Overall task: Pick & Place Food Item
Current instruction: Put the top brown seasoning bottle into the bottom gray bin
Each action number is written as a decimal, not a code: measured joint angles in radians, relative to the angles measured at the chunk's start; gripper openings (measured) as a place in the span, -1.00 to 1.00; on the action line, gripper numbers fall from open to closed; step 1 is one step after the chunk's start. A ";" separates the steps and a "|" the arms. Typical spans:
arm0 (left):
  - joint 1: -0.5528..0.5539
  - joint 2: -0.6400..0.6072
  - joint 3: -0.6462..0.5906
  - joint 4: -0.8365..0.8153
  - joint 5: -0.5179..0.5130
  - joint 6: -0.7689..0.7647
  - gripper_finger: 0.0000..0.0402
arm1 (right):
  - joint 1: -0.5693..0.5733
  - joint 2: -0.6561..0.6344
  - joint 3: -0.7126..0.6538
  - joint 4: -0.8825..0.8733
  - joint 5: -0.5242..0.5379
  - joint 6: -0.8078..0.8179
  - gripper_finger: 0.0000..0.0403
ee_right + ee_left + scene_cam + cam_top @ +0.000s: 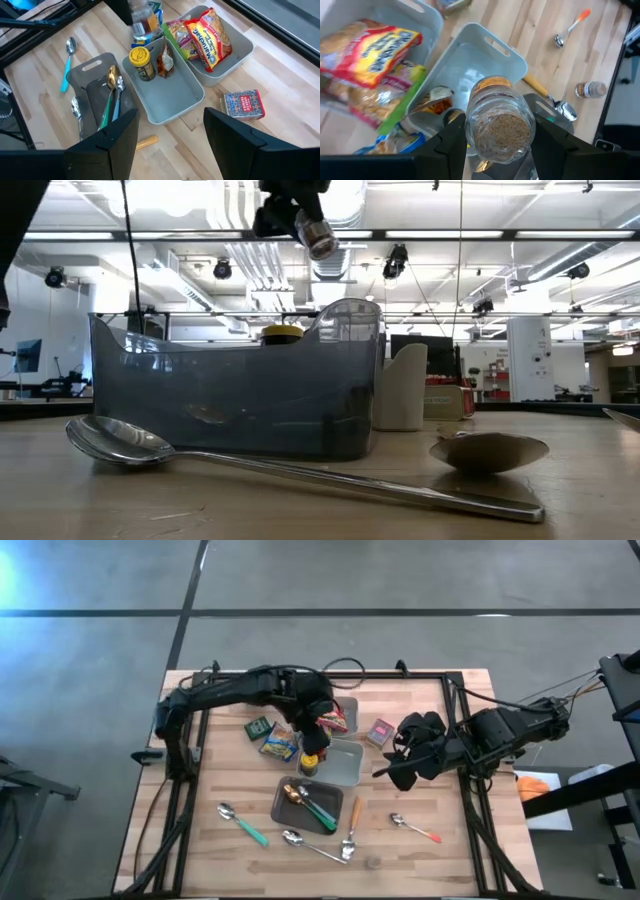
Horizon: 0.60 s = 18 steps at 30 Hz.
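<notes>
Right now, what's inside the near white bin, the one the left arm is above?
In the white bin stand a yellow-lidded jar and a small orange packet; the rest of its floor shows bare. The left gripper holds a clear spice jar above it, covering one corner from that wrist.

We see a clear glass jar (498,119) of tan, grainy food held off the desk between the fingers of the left gripper (495,145), its base toward the wrist camera and a printed label band around its body. It hangs above a light grey bin (172,92) near the middle of the desk. In that bin stand a yellow-lidded jar (140,62) and a small red-and-orange sachet (165,64). In the adjoining bin (239,49) toward the desk's far edge lie a red-and-yellow noodle packet (209,32) and other wrapped food.
</notes>
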 joint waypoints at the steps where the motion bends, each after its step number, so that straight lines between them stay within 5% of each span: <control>1: -0.005 0.013 0.005 0.003 0.000 0.010 -0.17 | 0.005 0.000 0.000 -0.001 0.000 0.000 0.10; 18: -0.135 0.235 -0.007 0.056 -0.121 0.253 -0.17 | 0.072 -0.003 0.000 -0.031 -0.002 0.000 0.10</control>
